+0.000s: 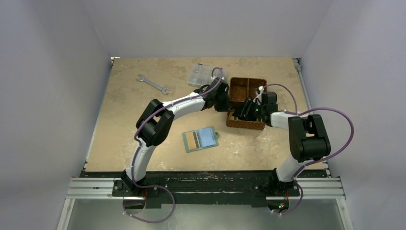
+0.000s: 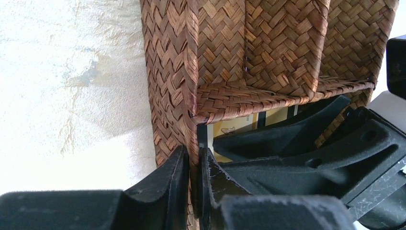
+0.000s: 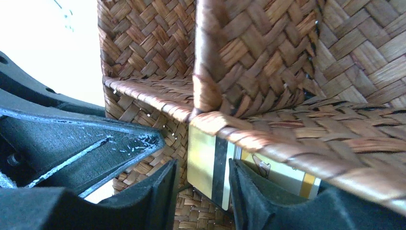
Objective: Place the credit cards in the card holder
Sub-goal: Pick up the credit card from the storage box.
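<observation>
The card holder (image 1: 200,140) lies open on the table, sage-green rimmed, with a pale blue right half and gold and dark stripes in its left half. A pale gold credit card (image 3: 210,165) with a dark stripe stands tilted in the near compartment of the brown woven basket (image 1: 247,82). My right gripper (image 3: 203,165) is open around it, and its left finger stays clear of the card. A second, whitish card (image 3: 287,178) with an orange band lies behind the right finger. My left gripper (image 2: 194,167) is shut on the basket's left wall (image 2: 167,72).
A steel wrench (image 1: 153,83) lies at the back left. A clear plastic compartment box (image 1: 201,74) stands next to the basket's far left corner. The right arm's fingers (image 2: 297,143) fill the compartment seen from the left wrist, with a card (image 2: 239,125) behind them.
</observation>
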Motion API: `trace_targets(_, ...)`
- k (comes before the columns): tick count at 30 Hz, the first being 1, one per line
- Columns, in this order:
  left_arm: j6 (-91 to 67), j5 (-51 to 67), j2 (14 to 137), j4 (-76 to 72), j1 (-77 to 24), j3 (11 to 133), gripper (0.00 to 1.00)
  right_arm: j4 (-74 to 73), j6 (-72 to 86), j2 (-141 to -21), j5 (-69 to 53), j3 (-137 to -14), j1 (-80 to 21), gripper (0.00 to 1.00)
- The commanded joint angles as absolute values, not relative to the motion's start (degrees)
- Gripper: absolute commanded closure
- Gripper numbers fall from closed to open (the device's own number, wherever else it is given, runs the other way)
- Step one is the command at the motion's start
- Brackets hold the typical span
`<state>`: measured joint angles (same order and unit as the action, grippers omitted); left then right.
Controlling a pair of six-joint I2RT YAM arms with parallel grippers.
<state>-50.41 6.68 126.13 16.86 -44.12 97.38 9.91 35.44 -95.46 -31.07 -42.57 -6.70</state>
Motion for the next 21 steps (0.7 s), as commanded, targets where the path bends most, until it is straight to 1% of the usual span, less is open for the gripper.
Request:
trace_targets(1,-51.5,13.0,126.3,18.6,-46.1,95.0,1.0,17.1,40.6,-92.6,-39.4,-42.5,-7.9,0.56)
trace_targets(6,-51.6,11.5,125.3,19.0,-46.0,94.5,1.0,15.8,41.0,-90.8,-38.5,-42.7,-7.8,0.67)
trace_targets(10,-51.5,10.8,125.3,19.4,-46.0,94.7,1.0,17.9,42.5,-90.5,-39.0,-42.0,-7.6,0.75)
trace_targets(14,-51.5,10.6,125.3,19.5,-46.0,94.7,1.0,16.0,41.9,-91.1,-37.8,-42.9,-7.6,0.76)
trace_targets(21,-51.4,10.9,125.5,19.5,-46.0,94.7,1.0,8.8,38.6,-92.1,-33.3,-44.5,-7.6,0.72)
